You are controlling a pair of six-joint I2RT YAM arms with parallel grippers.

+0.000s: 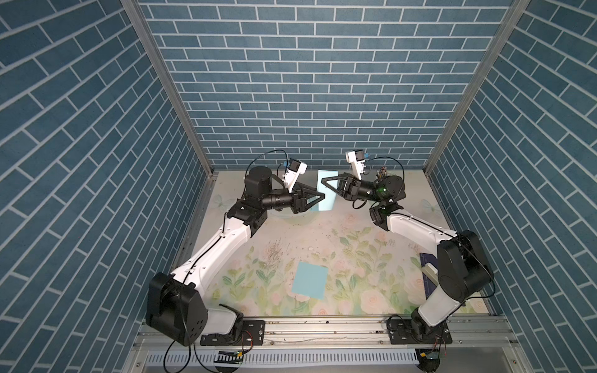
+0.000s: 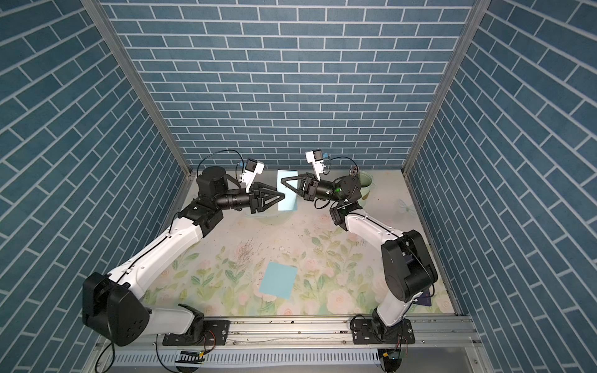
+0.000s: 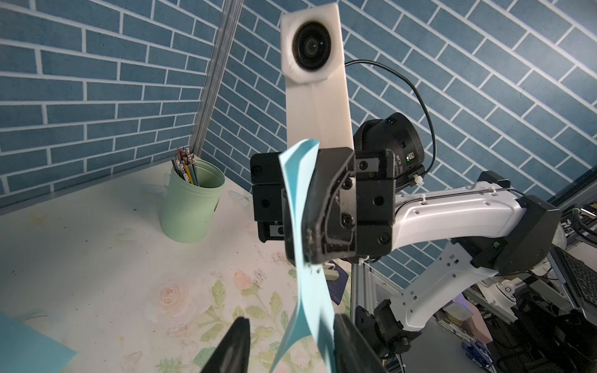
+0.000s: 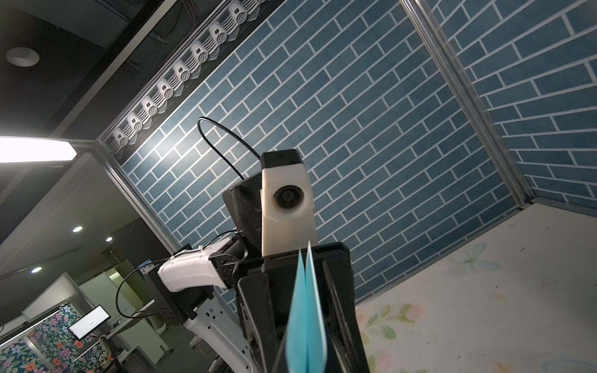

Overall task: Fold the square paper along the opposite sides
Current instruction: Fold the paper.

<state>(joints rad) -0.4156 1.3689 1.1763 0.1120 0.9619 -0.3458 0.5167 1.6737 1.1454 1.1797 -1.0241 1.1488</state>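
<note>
**A:** Your right gripper is clamped on the blue paper. It's holding it up off the counter, off to one side of the pencil cup and well clear of it.

**B:** And your left gripper? Its jaws are spread, with the paper's lower end hanging between them and not pinched.

**A:** So one grip carries it all. Check the right wrist view: the two layers gape at the free edge. I'd say that fold isn't set.

**B:** Risk one, then. It springs open, or the edges slide out of line, because nothing is pressing the crease.

**A:** Risk two: the sheet looks twisted between the grippers. Pull your left gripper away crooked and you could snag it and drag it out of the right's pinch.

**B:** Then it flutters down, maybe onto the spare sheet lying far from the cup, toward the front.

**A:** Thin paper gives you little to bite on. Go gently.
</note>
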